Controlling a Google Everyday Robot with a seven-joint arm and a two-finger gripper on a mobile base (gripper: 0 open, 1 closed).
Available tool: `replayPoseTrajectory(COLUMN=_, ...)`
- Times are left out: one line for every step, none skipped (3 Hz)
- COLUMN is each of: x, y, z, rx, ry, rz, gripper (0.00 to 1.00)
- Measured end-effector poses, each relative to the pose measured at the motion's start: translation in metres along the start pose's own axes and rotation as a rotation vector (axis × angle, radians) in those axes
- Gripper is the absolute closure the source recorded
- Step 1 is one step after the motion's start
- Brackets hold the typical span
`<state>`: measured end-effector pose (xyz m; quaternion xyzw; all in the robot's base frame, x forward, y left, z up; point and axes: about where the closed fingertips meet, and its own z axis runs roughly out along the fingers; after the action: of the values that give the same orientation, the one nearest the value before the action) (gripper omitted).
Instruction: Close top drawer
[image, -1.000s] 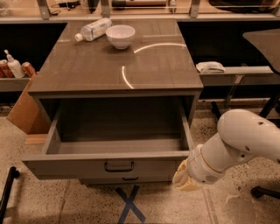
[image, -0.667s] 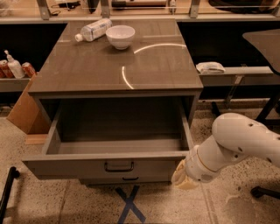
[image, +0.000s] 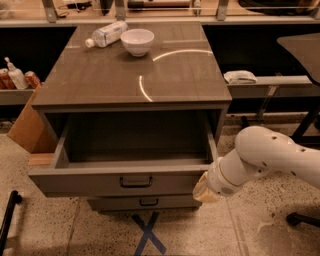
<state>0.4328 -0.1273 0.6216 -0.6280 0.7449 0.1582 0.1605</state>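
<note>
At right corner of open, flat-fronted grey-brown top drawer (image: 75, 182) — tan end effector (image: 204, 190), its grip impossible to tell

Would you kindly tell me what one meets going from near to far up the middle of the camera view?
In order: blue tape cross on the floor → lower drawer → top drawer, standing open → cabinet top → white bowl. The gripper is level with the top drawer's front, at its right end.

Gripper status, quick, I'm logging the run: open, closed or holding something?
Gripper: cannot be told; it is at the right front corner of the wide grey-brown top drawer.
</note>
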Motion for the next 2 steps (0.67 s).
replayPoseTrajectory(x=-0.0036, y=-0.0199, z=0.0075, rx=0.033, ry=-0.008, rz=0.030, gripper=1.00)
replayPoseTrajectory(x=-0.0036, y=-0.0202, z=0.0076, rx=0.033, ry=-0.008, rz=0.030, gripper=1.00)
